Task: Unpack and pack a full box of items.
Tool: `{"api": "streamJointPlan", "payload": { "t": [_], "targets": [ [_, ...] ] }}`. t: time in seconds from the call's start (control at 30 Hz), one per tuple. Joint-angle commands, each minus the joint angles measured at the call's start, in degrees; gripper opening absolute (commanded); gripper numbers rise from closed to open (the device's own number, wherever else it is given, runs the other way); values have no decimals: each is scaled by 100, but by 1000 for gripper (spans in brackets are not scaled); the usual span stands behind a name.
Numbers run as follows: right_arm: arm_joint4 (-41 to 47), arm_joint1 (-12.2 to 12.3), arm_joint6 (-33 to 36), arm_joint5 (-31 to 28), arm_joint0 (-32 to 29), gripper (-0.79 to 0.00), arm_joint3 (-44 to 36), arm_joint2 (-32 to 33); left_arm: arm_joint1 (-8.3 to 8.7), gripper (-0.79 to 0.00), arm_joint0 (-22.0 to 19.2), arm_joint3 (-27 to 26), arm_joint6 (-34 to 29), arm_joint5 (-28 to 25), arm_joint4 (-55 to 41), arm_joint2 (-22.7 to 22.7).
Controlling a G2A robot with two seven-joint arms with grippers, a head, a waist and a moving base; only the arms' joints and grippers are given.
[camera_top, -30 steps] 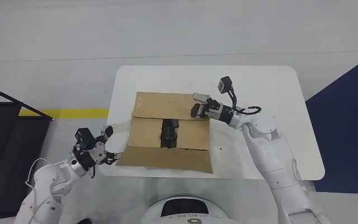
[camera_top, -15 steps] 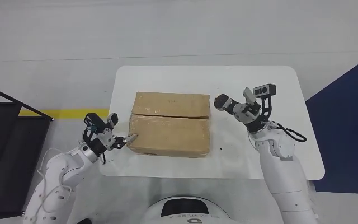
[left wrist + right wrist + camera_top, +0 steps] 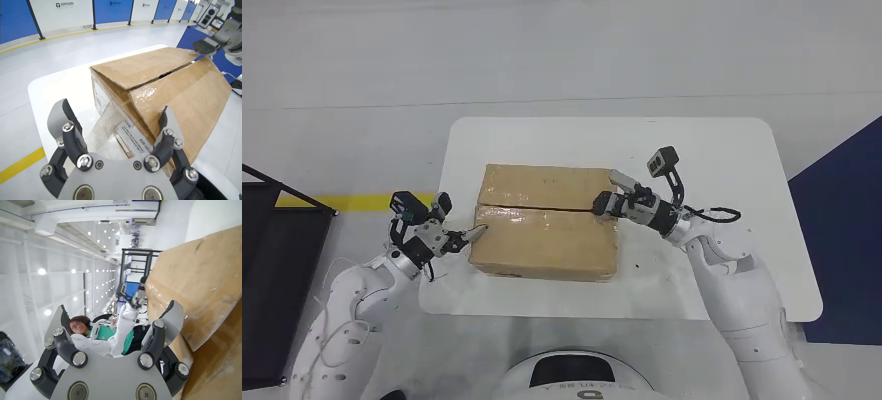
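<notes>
White surface [image 3: 712,150], grey floor around it. At the lower left of the top view your left hand [image 3: 459,218] is spread, one finger touching the near flap's end. The cardboard box [image 3: 547,225] sits mid-frame on the surface, flaps down with a narrow seam between them. Right of centre, your right hand [image 3: 607,192] is spread too, against the far flap's corner.

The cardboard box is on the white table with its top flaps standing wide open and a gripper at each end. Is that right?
Not quite: the top view shows the top flaps of the cardboard box folded down, meeting along the middle seam. The rest holds: it sits on the white table, with the left gripper and right gripper at opposite ends.
</notes>
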Motion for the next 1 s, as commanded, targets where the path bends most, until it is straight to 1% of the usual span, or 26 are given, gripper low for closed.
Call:
{"api": "streamJointPlan", "payload": {
  "t": [0.0, 0.07, 0.17, 0.3, 0.43, 0.6, 0.7, 0.8, 0.97],
  "targets": [
    [-271, 19, 13, 507, 171, 0, 69, -95, 11, 0, 12, 40, -61, 10, -222, -124],
    [-259, 29, 6, 606, 261, 0, 100, -92, 21, 0, 10, 104, -102, 50, -383, -252],
    [-135, 44, 82, 567, 296, 0, 128, -63, 35, 0, 10, 221, -109, 95, -530, -417],
    [-375, 83, 112, 663, 320, 0, 91, -82, 48, 0, 17, 364, -141, 149, -786, -603],
    [-598, 133, 215, 794, 281, 0, 8, -75, 59, 0, -19, 541, -119, 286, -605, -692],
    [-648, 180, 290, 744, 137, 0, -122, -34, 59, 0, -33, 618, 293, 417, 319, -543],
    [-617, 200, 318, 745, 115, 0, -135, -30, 56, 0, 10, 598, 559, 329, 796, -356],
    [-611, 220, 354, 730, 123, 0, -99, -29, 49, 0, 24, 627, 750, 301, 1026, -217],
    [-603, 227, 368, 725, 124, 0, -84, -39, 43, 0, -48, 796, 759, 238, 1338, 35]
  ]
}}
